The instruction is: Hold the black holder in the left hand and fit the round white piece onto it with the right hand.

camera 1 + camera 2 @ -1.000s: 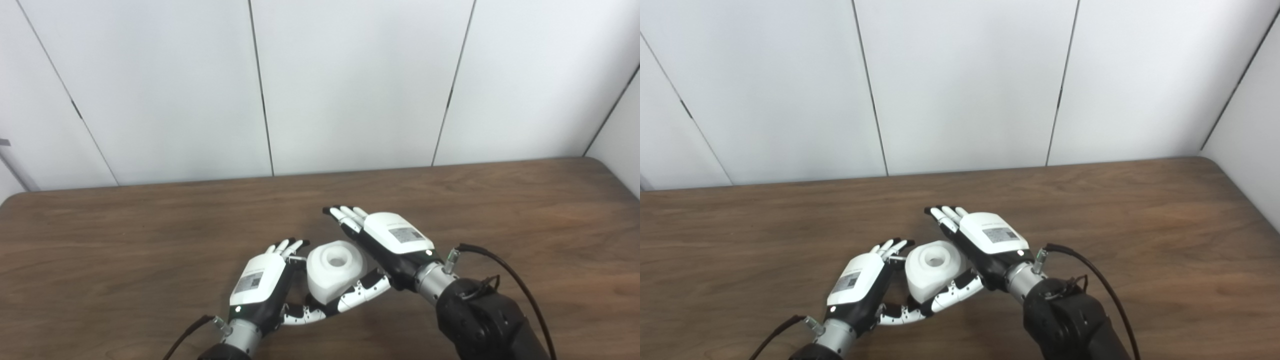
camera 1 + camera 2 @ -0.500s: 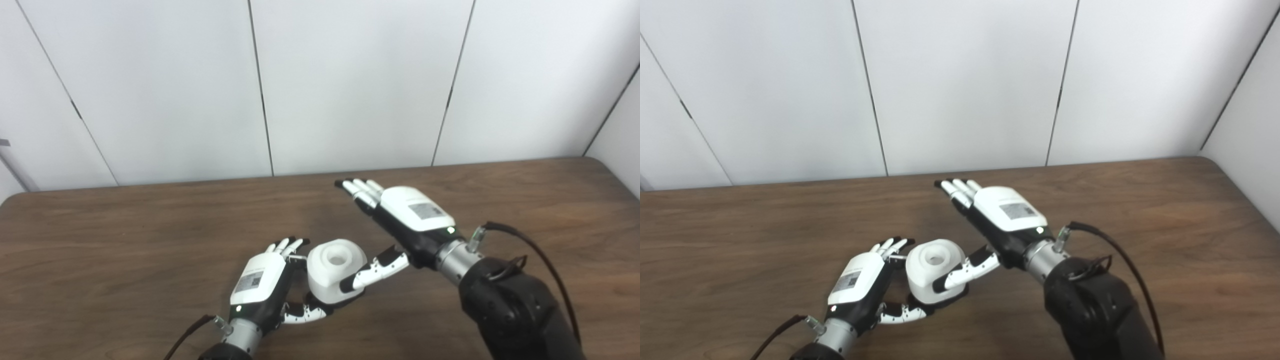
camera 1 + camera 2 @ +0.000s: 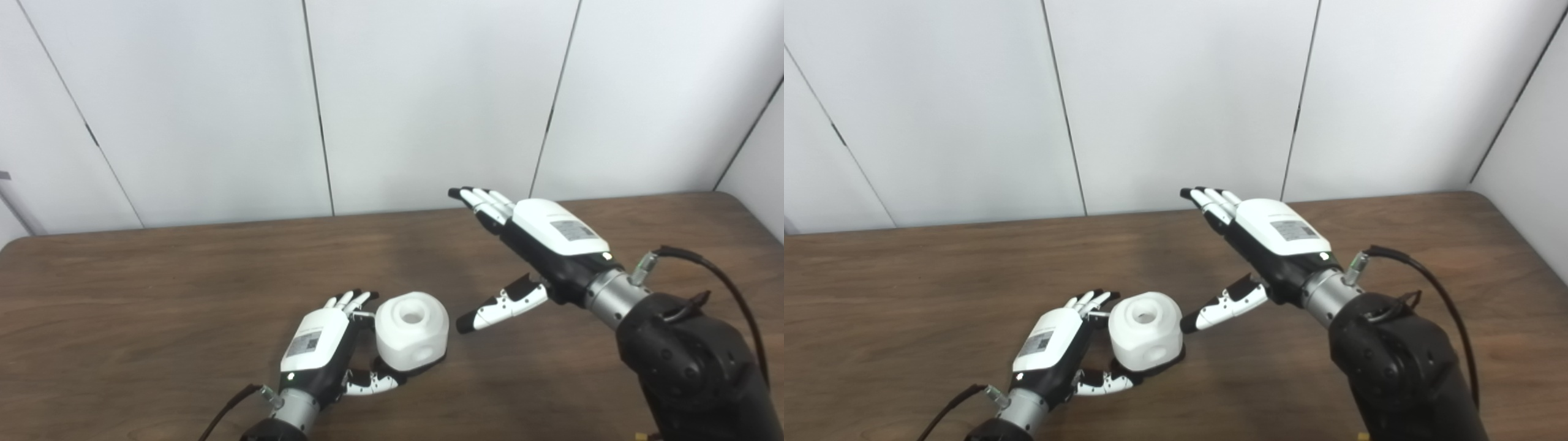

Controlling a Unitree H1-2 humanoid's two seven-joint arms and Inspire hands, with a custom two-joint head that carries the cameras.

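The round white piece (image 3: 410, 331) with a hole in its top sits on the black holder (image 3: 381, 365), of which only a dark rim shows at its base. My left hand (image 3: 318, 349) rests on the table against their left side. Its fingers reach behind the piece and its thumb curls at the holder's front, gripping it. My right hand (image 3: 545, 245) is open and empty, fingers spread, raised above the table to the right of the piece and clear of it. It also shows in the right eye view (image 3: 1268, 236).
The brown wooden table (image 3: 153, 294) runs wide to both sides, with its rounded right corner near the wall. White wall panels (image 3: 429, 92) stand right behind the table's far edge.
My right hand has let go of the white piece and lifted up and to the right, away from it. The piece stays on the holder. My left hand has not moved.
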